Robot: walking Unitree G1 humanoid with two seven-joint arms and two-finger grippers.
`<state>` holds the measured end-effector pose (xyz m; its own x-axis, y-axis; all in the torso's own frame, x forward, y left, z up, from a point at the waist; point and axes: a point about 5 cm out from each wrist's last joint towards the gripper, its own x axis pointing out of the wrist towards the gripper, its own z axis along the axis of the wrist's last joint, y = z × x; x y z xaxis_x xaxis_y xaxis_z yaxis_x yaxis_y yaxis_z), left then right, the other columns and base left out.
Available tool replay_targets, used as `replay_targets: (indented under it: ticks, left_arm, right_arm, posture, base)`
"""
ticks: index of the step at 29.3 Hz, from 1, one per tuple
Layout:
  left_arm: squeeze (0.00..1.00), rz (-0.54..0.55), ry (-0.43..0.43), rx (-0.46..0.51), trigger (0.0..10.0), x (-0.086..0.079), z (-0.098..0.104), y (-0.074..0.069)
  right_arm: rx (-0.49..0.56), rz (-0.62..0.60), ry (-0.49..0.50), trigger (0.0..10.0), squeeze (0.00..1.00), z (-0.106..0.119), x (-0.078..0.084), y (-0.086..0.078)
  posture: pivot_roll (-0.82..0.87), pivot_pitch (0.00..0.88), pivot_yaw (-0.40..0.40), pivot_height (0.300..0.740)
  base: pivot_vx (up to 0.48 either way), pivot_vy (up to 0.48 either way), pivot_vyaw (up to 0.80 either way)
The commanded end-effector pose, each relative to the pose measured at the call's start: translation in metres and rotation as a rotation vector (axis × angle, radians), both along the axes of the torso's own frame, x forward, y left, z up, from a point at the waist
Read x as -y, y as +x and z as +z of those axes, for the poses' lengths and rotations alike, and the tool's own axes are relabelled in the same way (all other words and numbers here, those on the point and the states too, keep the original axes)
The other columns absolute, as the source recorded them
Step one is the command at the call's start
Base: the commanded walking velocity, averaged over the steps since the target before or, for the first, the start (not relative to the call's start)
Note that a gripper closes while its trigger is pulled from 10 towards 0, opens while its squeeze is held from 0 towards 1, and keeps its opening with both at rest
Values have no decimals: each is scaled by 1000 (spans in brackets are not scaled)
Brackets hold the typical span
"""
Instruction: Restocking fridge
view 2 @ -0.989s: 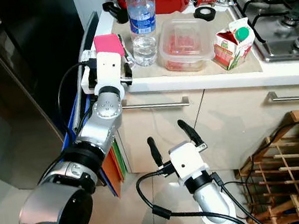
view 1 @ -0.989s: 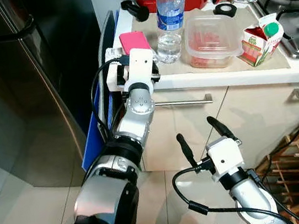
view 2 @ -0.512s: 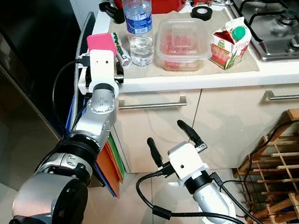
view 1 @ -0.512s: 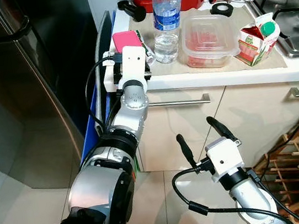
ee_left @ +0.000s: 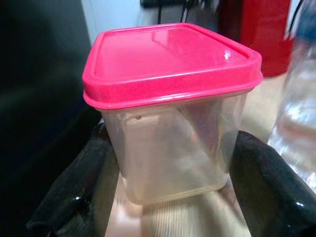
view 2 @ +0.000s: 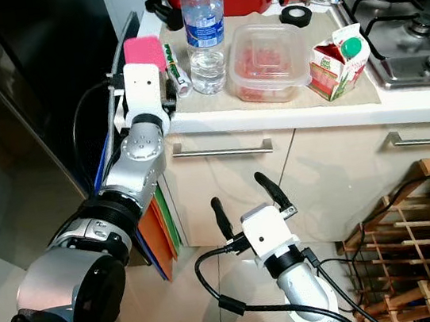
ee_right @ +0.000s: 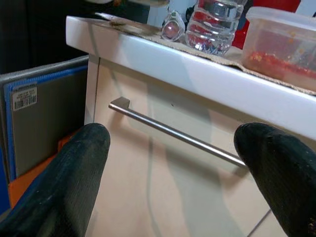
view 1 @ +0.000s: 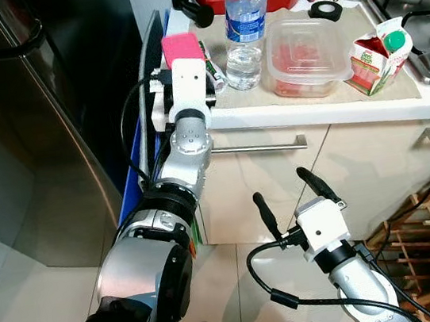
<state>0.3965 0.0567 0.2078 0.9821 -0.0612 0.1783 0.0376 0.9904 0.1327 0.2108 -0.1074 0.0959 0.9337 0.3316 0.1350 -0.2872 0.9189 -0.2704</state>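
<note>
Left wrist view: the left gripper point(ee_left: 168, 173) has its two black fingers point(ee_left: 79, 192) spread to either side of one clear tub with a pink lid point(ee_left: 170, 106), each finger pressed against a side wall. The tub is held upright just above the bench point(view 1: 328, 109) at its corner nearest the dark fridge point(view 1: 9, 118). Part of the water bottle point(ee_left: 298, 118) appears just beside the tub.

Left eye view: the same tub shows as a pink lid point(view 1: 181, 47) beyond the white wrist block of the left arm, whose fingers are hidden. On the bench stand one water bottle point(view 1: 244, 29), one lidded food box with red contents point(view 1: 304, 54) and one tilted carton with a green cap point(view 1: 378, 58), all in a row on a beige mat.

Right wrist view: the right gripper point(ee_right: 182, 168) has its fingers point(ee_right: 64, 173) spread wide and holding nothing, level with the drawer handle point(ee_right: 173, 131) below the bench. In the eye views it hangs low in front of the cabinet point(view 1: 265, 178).
</note>
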Motion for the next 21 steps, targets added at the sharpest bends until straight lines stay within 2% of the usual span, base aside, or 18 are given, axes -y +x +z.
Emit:
replay_targets:
  ticks: [1, 4, 8, 11, 12, 16, 20, 21]
  left_arm:
    - [0, -24, 5, 22, 0, 0, 3, -1]
    - [0, -48, 15, 50, 0, -2, 5, -3]
    - [0, -108, 49, 131, 0, -9, 12, -14]
    - [0, -101, 55, 177, 0, -23, 17, -22]
    - [0, -101, 55, 177, 0, -23, 17, -22]
    - [0, -57, 55, 165, 0, -44, 16, -31]
    - [0, -69, 60, 171, 0, -63, 17, -43]
    - [0, -69, 60, 171, 0, -63, 17, -43]
  right_arm:
    - [-10, -18, -3, 10000, 0, -1, 2, 1]
    - [-11, -41, 9, 10000, 0, 0, 4, 5]
    - [25, -88, 55, 10000, 0, 14, 4, 22]
    - [53, -111, 80, 10000, 0, 21, 4, 35]
    - [53, -111, 80, 10000, 0, 21, 4, 35]
    - [94, -115, 94, 10000, 0, 31, 2, 51]
    - [121, -173, 125, 10000, 0, 42, 12, 65]
    - [121, -173, 125, 10000, 0, 42, 12, 65]
  posture:
    - [-54, 113, 37, 740]
    - [-50, 108, 35, 740]
    - [-35, 81, 32, 740]
    - [-11, 43, 22, 740]
    - [-11, 43, 22, 740]
    - [24, 0, 10, 740]
    - [44, 0, 6, 740]
    - [44, 0, 6, 740]
  base:
    - [0, 0, 0]
    - [0, 0, 0]
    - [0, 0, 0]
    - [0, 0, 0]
    - [0, 0, 0]
    - [0, 0, 0]
    - [0, 0, 0]
    - [0, 0, 0]
